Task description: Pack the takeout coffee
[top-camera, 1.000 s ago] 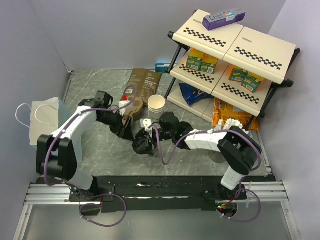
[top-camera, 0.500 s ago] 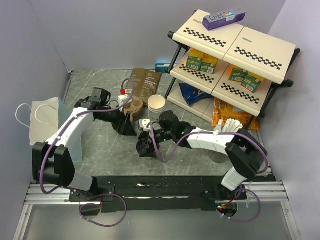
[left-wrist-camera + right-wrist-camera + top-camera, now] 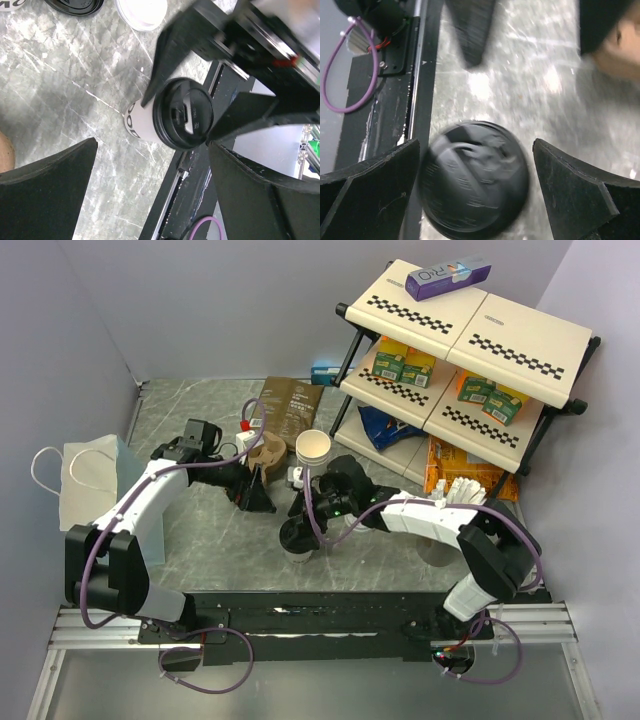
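Top external view, from the near edge: a grey marbled table (image 3: 200,420) carries a three-tier shelf rack (image 3: 520,340) at the far right, stocked with boxes and packets, and a white paper bag (image 3: 95,475) at the left edge. A dark-brown coffee pouch (image 3: 290,405) lies flat at far centre, with a brown pulp cup carrier (image 3: 268,453) just on its near side. The left gripper (image 3: 258,498) hangs just near of the carrier, released, its fingers spread wide with nothing between them. The right gripper (image 3: 476,150) points mostly sideways, to the left, at the takeout coffee (image 3: 298,538), which stands upright on the table at centre, toward the near edge. Its fingers stand apart on either side of the black lid (image 3: 182,120), unclenched; whether a fingertip touches the rim cannot be told, the right wrist view being blurred. An open white cup (image 3: 313,448) with a tan inside stands just beyond, to the right of the carrier.
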